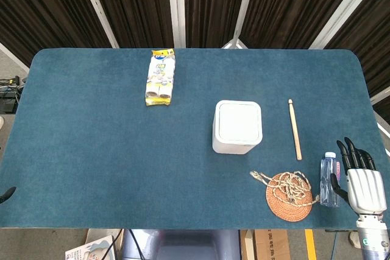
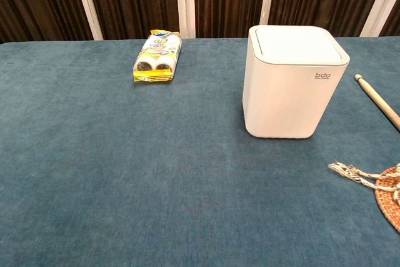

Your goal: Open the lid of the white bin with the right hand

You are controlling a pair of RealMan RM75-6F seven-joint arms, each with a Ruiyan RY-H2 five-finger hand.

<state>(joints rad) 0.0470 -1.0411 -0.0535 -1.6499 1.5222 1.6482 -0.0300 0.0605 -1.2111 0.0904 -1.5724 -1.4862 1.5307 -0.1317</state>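
Observation:
The white bin [image 1: 237,126] stands right of the table's middle with its flat lid [image 1: 239,120] down; in the chest view the bin [image 2: 292,82] shows upright with the lid [image 2: 297,43] closed flush. My right hand [image 1: 361,178] hovers at the table's near right corner, well right of and nearer than the bin, fingers stretched out and apart, holding nothing. It is next to a small clear bottle [image 1: 328,180]. Of my left hand only a dark tip [image 1: 6,195] shows at the left edge.
A wooden stick [image 1: 295,128] lies right of the bin. A woven coaster with frayed cord [image 1: 289,194] sits near the front edge. A yellow-and-white pack of two white rolls lies at the back left. The blue tablecloth [image 1: 109,150] covers the table.

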